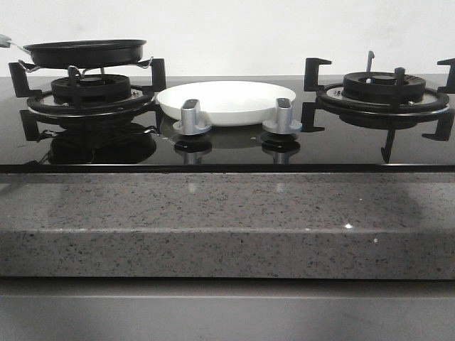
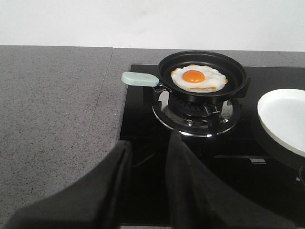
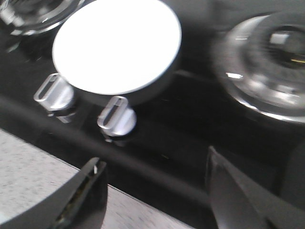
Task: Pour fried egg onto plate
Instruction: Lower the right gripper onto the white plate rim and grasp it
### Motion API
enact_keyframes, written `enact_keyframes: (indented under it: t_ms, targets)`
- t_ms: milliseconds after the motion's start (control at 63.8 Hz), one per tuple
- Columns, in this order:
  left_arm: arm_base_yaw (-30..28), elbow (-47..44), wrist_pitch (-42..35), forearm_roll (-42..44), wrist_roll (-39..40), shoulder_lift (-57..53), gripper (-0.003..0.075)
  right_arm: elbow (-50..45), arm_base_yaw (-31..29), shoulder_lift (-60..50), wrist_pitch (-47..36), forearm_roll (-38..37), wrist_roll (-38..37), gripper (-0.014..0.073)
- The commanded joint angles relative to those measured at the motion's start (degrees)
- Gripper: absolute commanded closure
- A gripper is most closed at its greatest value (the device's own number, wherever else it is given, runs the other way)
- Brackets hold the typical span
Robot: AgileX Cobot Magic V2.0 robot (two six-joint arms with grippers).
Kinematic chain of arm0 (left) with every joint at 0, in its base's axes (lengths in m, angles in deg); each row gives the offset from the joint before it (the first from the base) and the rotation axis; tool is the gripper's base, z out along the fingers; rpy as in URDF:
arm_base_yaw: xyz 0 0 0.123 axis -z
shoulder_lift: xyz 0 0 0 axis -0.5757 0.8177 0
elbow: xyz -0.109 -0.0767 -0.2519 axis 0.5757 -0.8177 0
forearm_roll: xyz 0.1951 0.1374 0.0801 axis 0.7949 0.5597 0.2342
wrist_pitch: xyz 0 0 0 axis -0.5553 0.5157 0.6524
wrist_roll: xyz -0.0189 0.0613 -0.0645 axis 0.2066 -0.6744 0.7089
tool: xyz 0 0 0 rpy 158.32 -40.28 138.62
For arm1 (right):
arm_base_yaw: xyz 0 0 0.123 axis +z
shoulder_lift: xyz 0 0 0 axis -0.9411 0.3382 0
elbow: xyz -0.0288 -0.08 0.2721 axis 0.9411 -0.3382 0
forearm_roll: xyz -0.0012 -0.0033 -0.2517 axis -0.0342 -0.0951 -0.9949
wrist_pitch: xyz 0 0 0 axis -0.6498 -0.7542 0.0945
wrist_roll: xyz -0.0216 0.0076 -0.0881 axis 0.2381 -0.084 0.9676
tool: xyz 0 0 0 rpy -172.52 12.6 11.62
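1. Front view: a small round black frying pan (image 1: 85,51) sits on the left burner (image 1: 91,96) of the glossy black glass hob (image 1: 234,153). The shallow round white plate (image 1: 226,101) lies between the two burners, just behind two silver control knobs (image 1: 192,117), near the pan, so a tilt toward the middle should tip the food onto it. Neither arm shows here, and no writing can be read.

2. Left wrist view: the fried egg, white with an orange yolk (image 2: 198,78), lies flat inside the pan, not yet on the plate. The pan's pale green handle (image 2: 140,78) points toward the grey speckled stone counter (image 2: 52,124), probably for grasping. The left gripper (image 2: 147,152) hovers well short of it, jaws slightly apart, empty.

3. Right wrist view: blurred. The right gripper (image 3: 155,183) hangs over the hob's front edge, jaws wide apart, holding nothing, near the plate and knobs. No labels are legible.
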Motion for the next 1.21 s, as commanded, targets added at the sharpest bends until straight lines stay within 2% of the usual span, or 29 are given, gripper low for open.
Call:
enact_keyframes:
  t_ms: [0, 188, 313, 486, 737, 972, 1191]
  targets:
    - [-0.01, 2.04, -4.38, 0.21, 0.23, 0.48, 0.0555, 6.29, 1.67, 5.03, -0.05, 1.42, 0.71, 0.0118]
    - [-0.01, 2.04, -4.38, 0.21, 0.23, 0.48, 0.0584, 19.45, 1.82, 18.22, 9.80, 1.95, -0.57, 0.0123]
    - [-0.01, 2.04, -4.38, 0.21, 0.23, 0.48, 0.0587, 28.65, 1.61, 26.38, 15.49, 1.89, -1.79, 0.0184]
    - [-0.01, 2.04, -4.38, 0.21, 0.23, 0.48, 0.0587, 38.89, 1.61, 34.89, 19.37, 1.04, -3.90, 0.0256]
    - [-0.01, 2.04, -4.38, 0.21, 0.23, 0.48, 0.0587, 54.08, 0.96, 46.18, 25.61, 0.25, -8.20, 0.0257]
    - [-0.01, 2.04, -4.38, 0.21, 0.23, 0.48, 0.0587, 61.98, -0.21, 53.59, 30.19, -0.49, -10.90, 0.0257]
    - [-0.01, 2.04, -4.38, 0.21, 0.23, 0.48, 0.0587, 62.92, -0.26, 56.47, 30.70, -0.43, -11.21, 0.0257]
